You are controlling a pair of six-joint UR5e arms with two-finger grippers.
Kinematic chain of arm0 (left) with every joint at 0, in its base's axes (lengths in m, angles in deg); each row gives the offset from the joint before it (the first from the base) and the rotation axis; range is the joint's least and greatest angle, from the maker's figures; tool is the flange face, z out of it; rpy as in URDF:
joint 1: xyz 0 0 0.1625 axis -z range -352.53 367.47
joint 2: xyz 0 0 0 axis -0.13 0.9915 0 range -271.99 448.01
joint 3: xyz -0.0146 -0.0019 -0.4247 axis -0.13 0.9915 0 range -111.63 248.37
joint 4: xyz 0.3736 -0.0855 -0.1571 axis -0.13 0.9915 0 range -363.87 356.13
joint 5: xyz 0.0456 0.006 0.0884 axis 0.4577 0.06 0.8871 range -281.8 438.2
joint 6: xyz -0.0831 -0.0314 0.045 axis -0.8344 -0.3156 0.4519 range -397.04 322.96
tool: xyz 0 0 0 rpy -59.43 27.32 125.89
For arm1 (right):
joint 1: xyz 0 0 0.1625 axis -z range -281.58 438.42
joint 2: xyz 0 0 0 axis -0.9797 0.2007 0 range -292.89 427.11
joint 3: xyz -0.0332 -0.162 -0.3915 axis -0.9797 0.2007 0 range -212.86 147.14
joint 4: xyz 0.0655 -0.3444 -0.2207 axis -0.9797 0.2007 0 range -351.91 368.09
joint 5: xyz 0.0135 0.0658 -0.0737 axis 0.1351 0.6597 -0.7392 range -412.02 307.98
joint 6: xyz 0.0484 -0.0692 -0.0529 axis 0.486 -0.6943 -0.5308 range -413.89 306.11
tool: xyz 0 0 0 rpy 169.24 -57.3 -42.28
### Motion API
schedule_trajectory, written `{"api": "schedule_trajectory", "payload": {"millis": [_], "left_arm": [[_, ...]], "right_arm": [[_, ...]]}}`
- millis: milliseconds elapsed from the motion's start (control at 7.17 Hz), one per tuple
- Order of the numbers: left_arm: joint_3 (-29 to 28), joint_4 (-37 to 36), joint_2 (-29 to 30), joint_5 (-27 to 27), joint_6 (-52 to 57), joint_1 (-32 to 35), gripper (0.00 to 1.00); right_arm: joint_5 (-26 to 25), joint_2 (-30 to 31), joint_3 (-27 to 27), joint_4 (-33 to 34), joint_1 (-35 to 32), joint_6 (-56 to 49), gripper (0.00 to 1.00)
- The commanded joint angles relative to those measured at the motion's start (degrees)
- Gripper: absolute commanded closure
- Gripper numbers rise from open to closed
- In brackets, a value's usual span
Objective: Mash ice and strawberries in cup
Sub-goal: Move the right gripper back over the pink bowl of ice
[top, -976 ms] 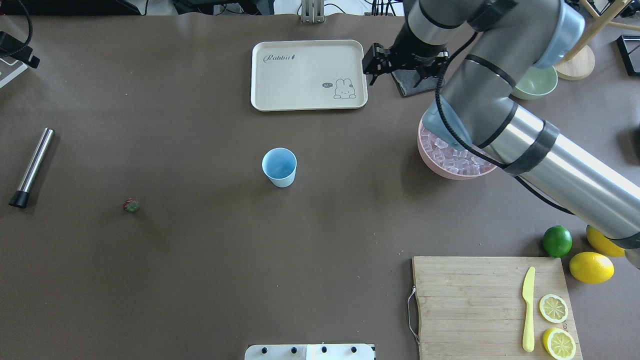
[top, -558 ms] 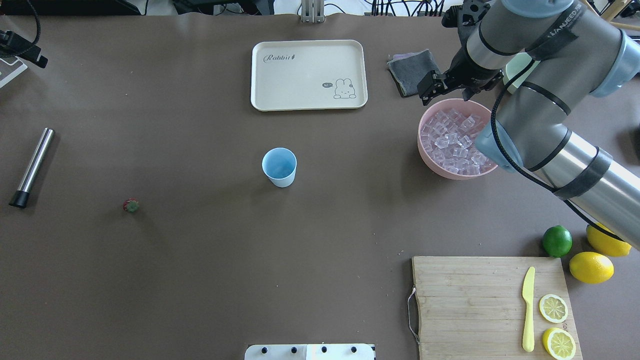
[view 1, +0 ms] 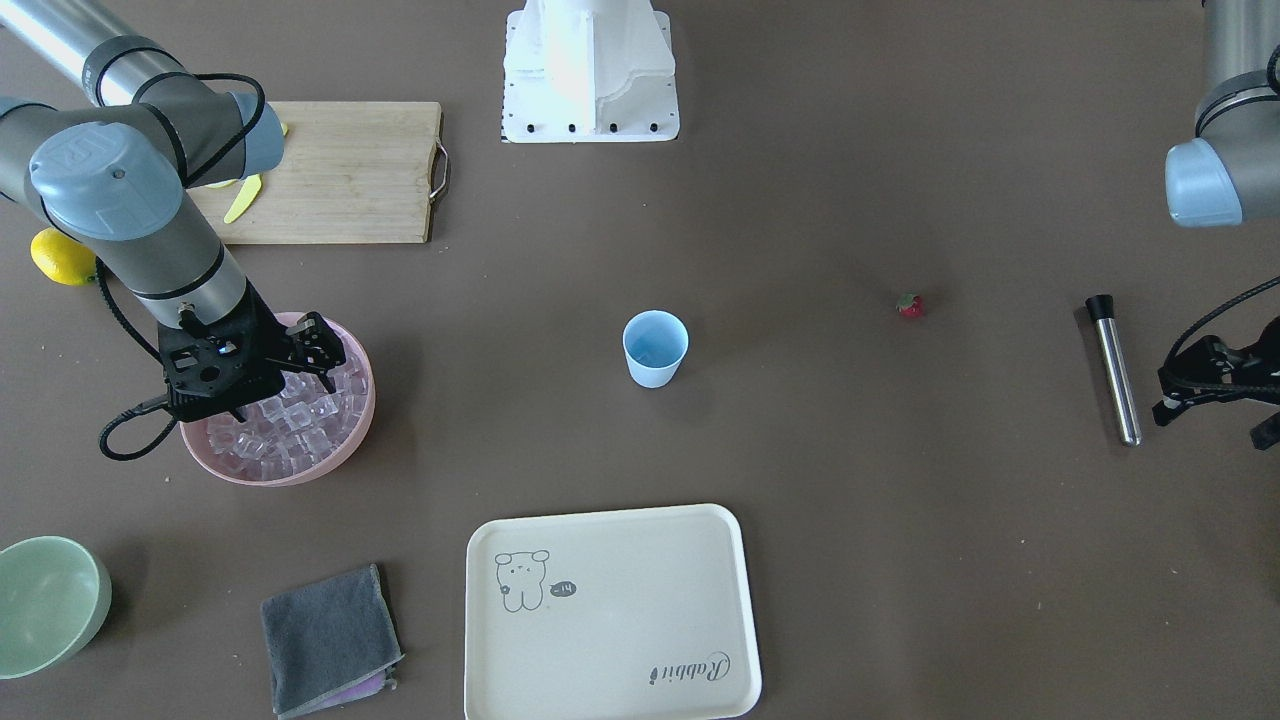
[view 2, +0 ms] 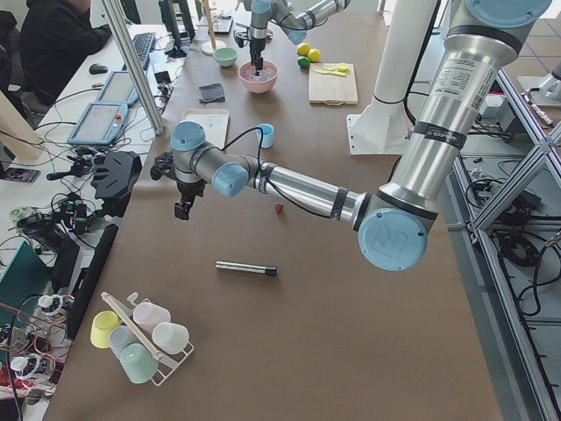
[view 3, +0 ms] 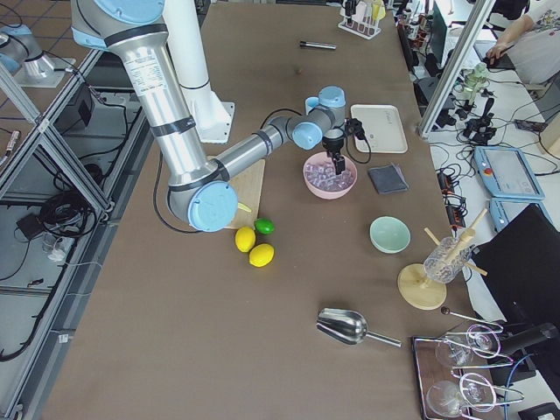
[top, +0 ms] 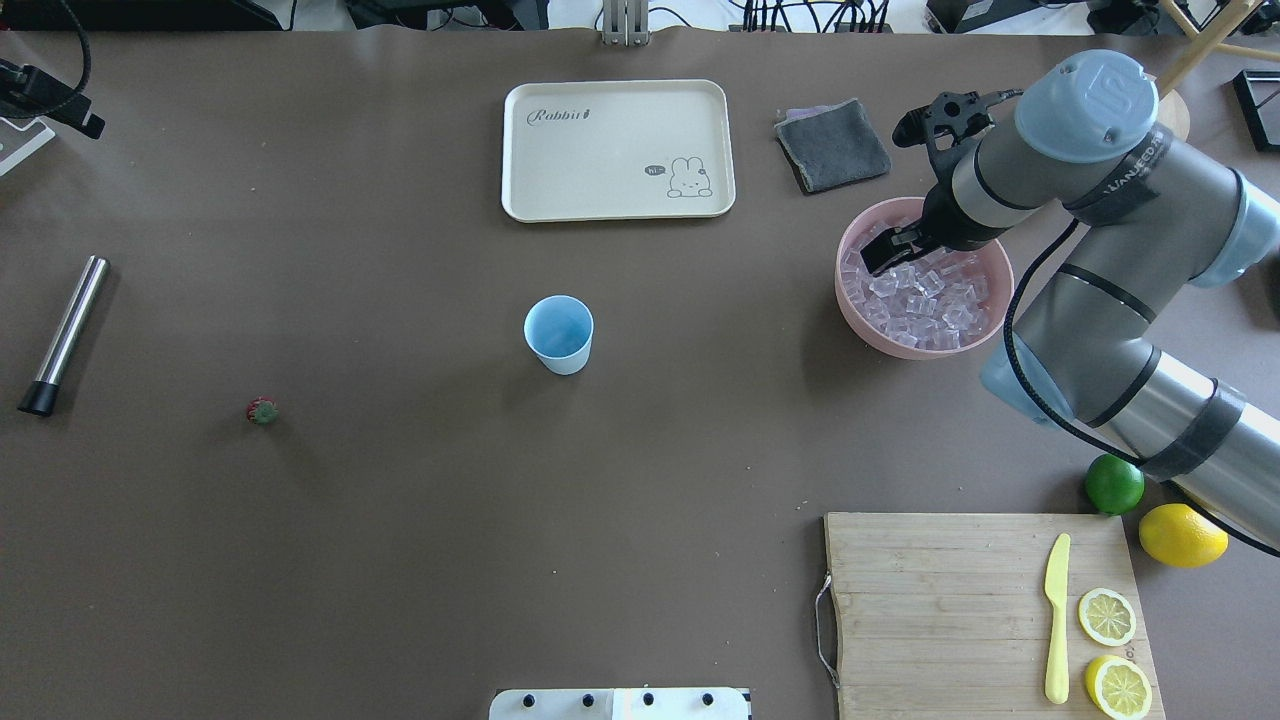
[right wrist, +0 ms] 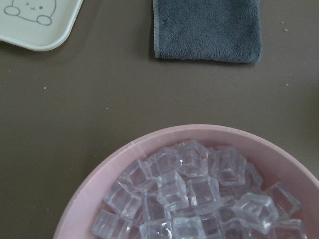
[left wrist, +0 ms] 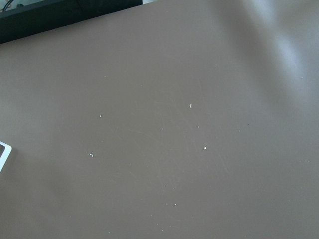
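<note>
Ice point(right wrist: 189, 199) fills the pink bowl point(top: 905, 348) on the right side of the table, somewhat toward the far edge. The right arm enters from the near right with its elbow folded, the forearm doubling back toward the left and the wrist pitched down. The right gripper point(view 1: 320, 350) hangs over the far-left part of the bowl with its fingers spread; whether the tips touch the cubes cannot be told. The cup point(top: 559, 335) stands upright at mid-table, well apart from the bowl. The strawberry point(top: 263, 410) lies on the table well left of the cup, slightly nearer. The left arm stretches out to the far left; the left gripper point(view 2: 181, 209) points down above bare table, fingers open.
</note>
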Motion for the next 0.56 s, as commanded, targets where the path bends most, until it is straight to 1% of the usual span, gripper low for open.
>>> {"api": "schedule_trajectory", "payload": {"millis": [0, 418], "left_arm": [[0.2, -0.1, 0.5, 0.0, -0.2, -0.2, 0.02], [0.3, -0.1, 0.7, 0.1, -0.2, -0.4, 0.03]], "right_arm": [[-0.4, 0.2, 1.1, -2.5, 1.2, 0.1, 0.10], [-0.4, -0.5, 3.5, -2.7, 1.2, -0.1, 0.12]]}}
